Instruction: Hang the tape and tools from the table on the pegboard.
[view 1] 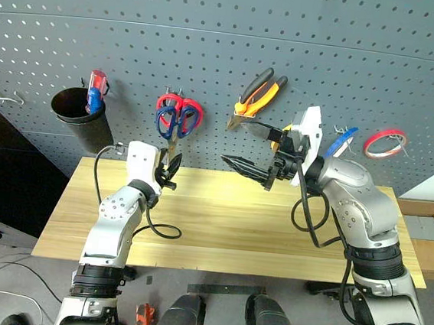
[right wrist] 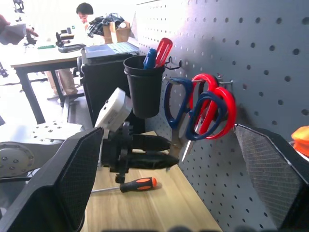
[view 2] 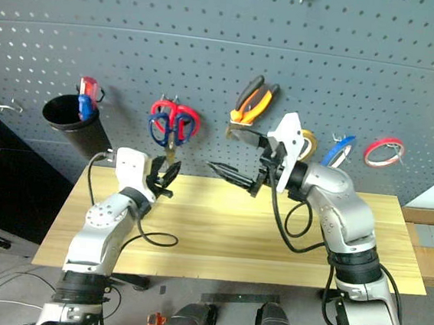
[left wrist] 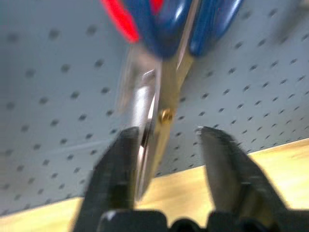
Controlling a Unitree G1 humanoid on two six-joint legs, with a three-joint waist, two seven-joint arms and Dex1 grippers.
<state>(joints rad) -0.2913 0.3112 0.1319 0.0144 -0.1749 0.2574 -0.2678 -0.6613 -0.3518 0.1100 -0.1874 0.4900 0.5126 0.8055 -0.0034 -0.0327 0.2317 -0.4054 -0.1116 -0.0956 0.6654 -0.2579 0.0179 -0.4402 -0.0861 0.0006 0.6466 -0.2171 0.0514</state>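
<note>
- Scissors with dark blue handles (view 1: 166, 119), where?
- On a pegboard (view 1: 213, 39) hook, hung together with the red-handled scissors (view 1: 191, 114), blades down. Left gripper (view 1: 169, 171) is at the blade tips, fingers apart, blades between them against one finger (left wrist: 113, 179).
- Right gripper (view 1: 234, 140)?
- Wide open, holding nothing, above the table (view 1: 219, 216), pointing left.
- Other items?
- Pliers (view 1: 258, 93) and blue tape (view 1: 344, 140) are on the board. Orange-and-black screwdriver (right wrist: 137, 184) lies on the table under the left gripper.

Blue-handled scissors (right wrist: 186, 113), pliers (view 1: 255, 97) and blue tape (view 1: 345, 141) hang on the pegboard (view 1: 213, 47); the screwdriver (right wrist: 131, 185) lies apparently near the bench's (view 1: 219, 224) back edge.
</note>
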